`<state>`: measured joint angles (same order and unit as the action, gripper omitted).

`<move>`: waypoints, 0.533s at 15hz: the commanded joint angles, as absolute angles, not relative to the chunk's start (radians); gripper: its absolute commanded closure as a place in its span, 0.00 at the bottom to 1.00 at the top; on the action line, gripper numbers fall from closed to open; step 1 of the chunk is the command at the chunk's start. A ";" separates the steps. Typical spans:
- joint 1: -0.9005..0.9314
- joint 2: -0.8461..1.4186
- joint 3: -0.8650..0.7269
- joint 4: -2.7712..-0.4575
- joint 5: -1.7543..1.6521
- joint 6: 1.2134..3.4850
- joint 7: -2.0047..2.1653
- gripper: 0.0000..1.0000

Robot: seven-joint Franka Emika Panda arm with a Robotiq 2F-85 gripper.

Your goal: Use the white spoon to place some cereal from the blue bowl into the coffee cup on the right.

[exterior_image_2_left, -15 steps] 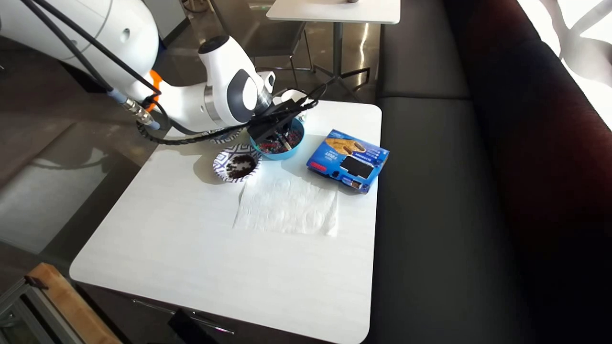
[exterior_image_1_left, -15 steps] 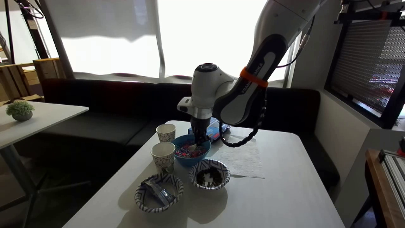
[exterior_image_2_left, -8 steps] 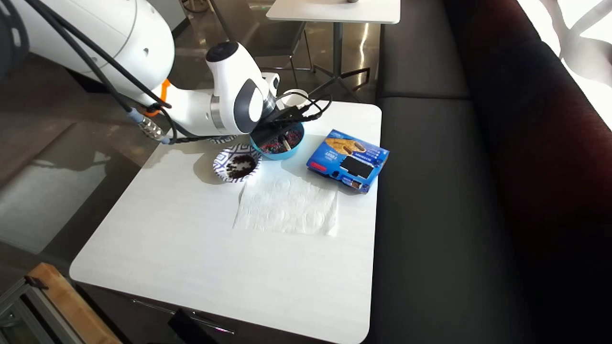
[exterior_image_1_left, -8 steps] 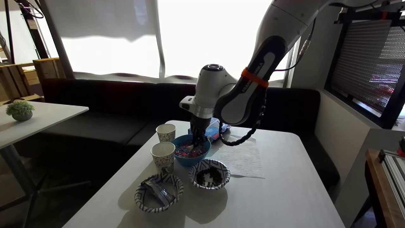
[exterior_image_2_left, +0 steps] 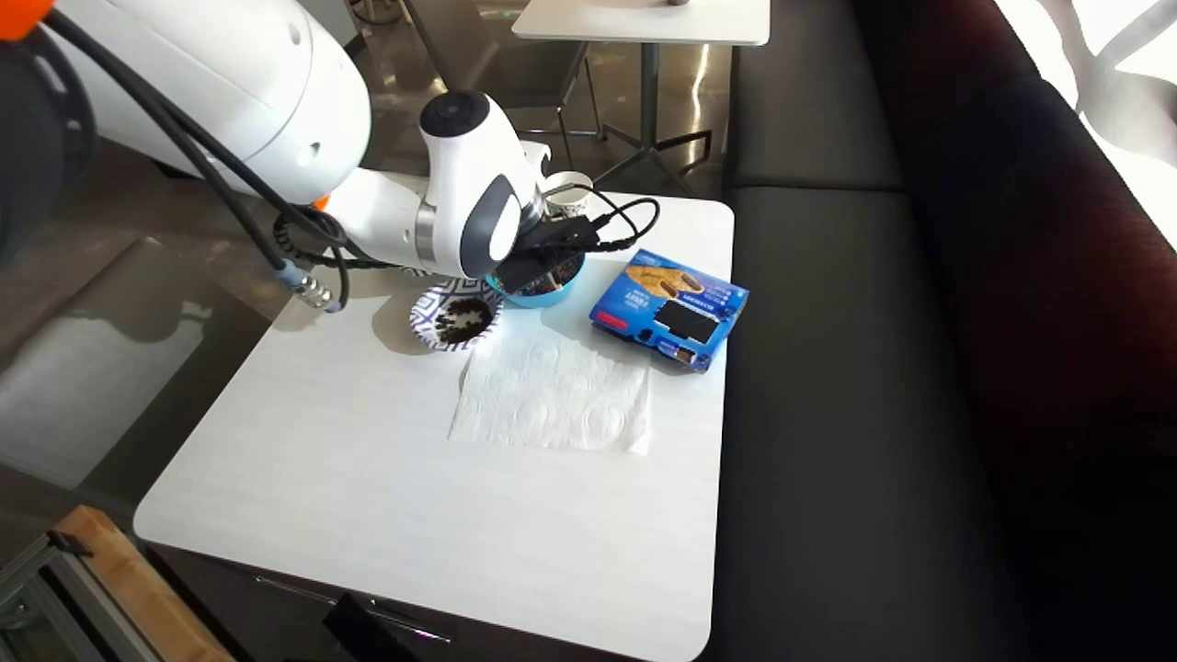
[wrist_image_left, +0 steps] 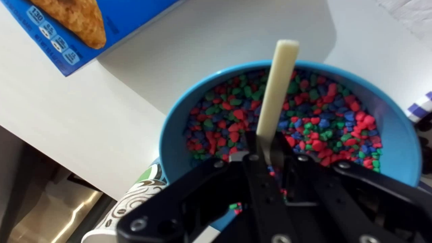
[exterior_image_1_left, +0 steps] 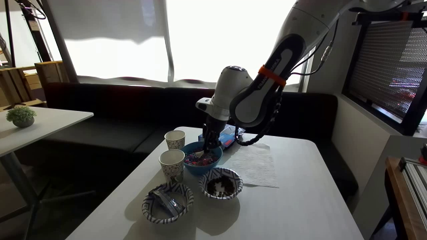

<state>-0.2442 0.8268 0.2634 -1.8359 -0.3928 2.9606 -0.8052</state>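
The blue bowl (exterior_image_1_left: 200, 170) stands on the table with red, green and blue pieces inside; it also shows in the wrist view (wrist_image_left: 400, 148). My gripper (wrist_image_left: 265, 141) is shut on the white spoon (wrist_image_left: 276, 94), its fingertips low over the bowl. The spoon's handle end sticks up past the fingers. In an exterior view the spoon's pale lower end (exterior_image_1_left: 199, 154) reaches into the cereal; its scoop is hidden in the wrist view. Two patterned paper cups stand beside the bowl, a far cup (exterior_image_1_left: 174, 139) and a near cup (exterior_image_1_left: 171, 165).
A patterned bowl (exterior_image_1_left: 233, 190) with dark pieces stands close to the blue bowl. Another patterned bowl (exterior_image_1_left: 188, 200) holds a wrapped packet (exterior_image_1_left: 168, 203). A blue box (exterior_image_2_left: 669, 308) lies behind the blue bowl. A paper towel (exterior_image_2_left: 552, 395) lies flat on the table.
The hand has tilted, its upper part leaning away from the cups. The fingertips stay over the blue bowl with the spoon held. The bowl and cups have not moved.
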 commanded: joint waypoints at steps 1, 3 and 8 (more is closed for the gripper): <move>-0.353 0.800 0.370 -1.908 -0.340 2.977 -0.941 0.97; -0.393 0.793 0.404 -1.924 -0.316 2.974 -0.993 0.97; -0.484 0.771 0.483 -1.957 -0.245 2.978 -1.094 0.97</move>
<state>-0.4266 0.8030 0.4325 -1.9040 -0.3017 2.9607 -1.0208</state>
